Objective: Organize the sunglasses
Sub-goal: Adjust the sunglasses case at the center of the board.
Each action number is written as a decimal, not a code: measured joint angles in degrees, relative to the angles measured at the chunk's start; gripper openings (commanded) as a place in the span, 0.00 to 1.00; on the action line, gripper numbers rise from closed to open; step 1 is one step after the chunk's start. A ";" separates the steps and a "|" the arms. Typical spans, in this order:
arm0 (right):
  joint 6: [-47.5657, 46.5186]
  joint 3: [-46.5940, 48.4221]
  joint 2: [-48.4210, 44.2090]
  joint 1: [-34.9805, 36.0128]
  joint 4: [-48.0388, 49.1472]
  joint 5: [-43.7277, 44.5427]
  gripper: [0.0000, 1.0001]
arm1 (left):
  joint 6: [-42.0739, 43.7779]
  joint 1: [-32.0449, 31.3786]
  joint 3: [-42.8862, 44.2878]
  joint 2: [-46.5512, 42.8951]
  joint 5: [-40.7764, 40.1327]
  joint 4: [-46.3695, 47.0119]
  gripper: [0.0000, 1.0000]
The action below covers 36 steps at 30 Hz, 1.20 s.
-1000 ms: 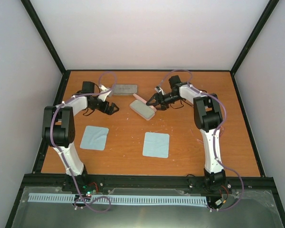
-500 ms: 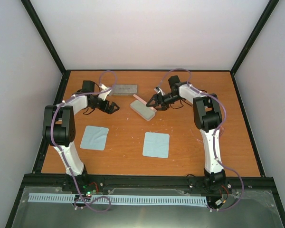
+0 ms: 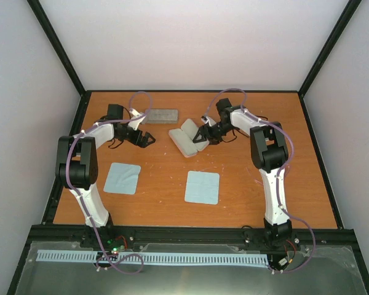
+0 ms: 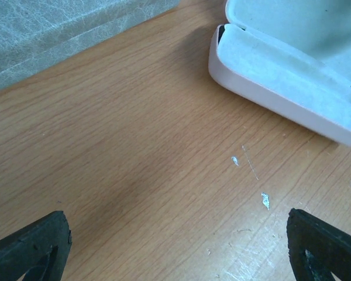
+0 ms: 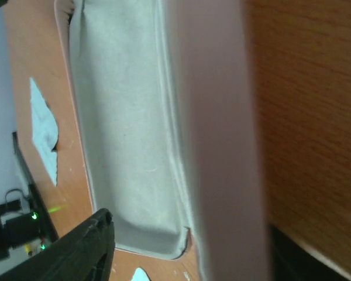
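The pink oblong case (image 3: 186, 139) lies open at the table's far middle, its lid (image 3: 192, 130) folded back and its pale lining showing. It also shows in the left wrist view (image 4: 286, 88) and the right wrist view (image 5: 128, 134). My right gripper (image 3: 203, 134) (image 5: 190, 252) is open, its jaws either side of the lid's pink rim (image 5: 222, 146). My left gripper (image 3: 147, 139) (image 4: 178, 252) is open and empty over bare wood, left of the pink case. The sunglasses do not show clearly in any view.
A closed grey case (image 3: 162, 115) (image 4: 64, 29) lies at the back, behind my left gripper. Two light-blue cloths lie flat nearer the front, one on the left (image 3: 123, 178) and one in the middle (image 3: 202, 187). Black frame rails border the table.
The pink case's lid has swung back from half open to wide open, with my right gripper moving down a little with it. The left arm has barely moved.
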 measured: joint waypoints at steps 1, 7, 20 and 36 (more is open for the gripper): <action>0.09 -0.02 -0.22 0.35 -0.20 1.27 0.39 | 0.00 -0.09 -0.02 0.00 -0.02 0.00 0.99; -0.17 -0.15 -1.16 2.97 -1.27 8.85 0.17 | 0.17 -0.50 -0.42 0.00 -0.04 0.00 1.00; -3.91 9.94 -2.08 8.61 -8.76 29.33 0.03 | 0.59 -0.57 -1.16 -0.02 -0.26 0.00 1.00; -41.18 -12.44 -27.19 13.84 2.51 47.30 0.03 | 4.48 -0.57 -1.16 -1.53 0.35 -2.27 1.00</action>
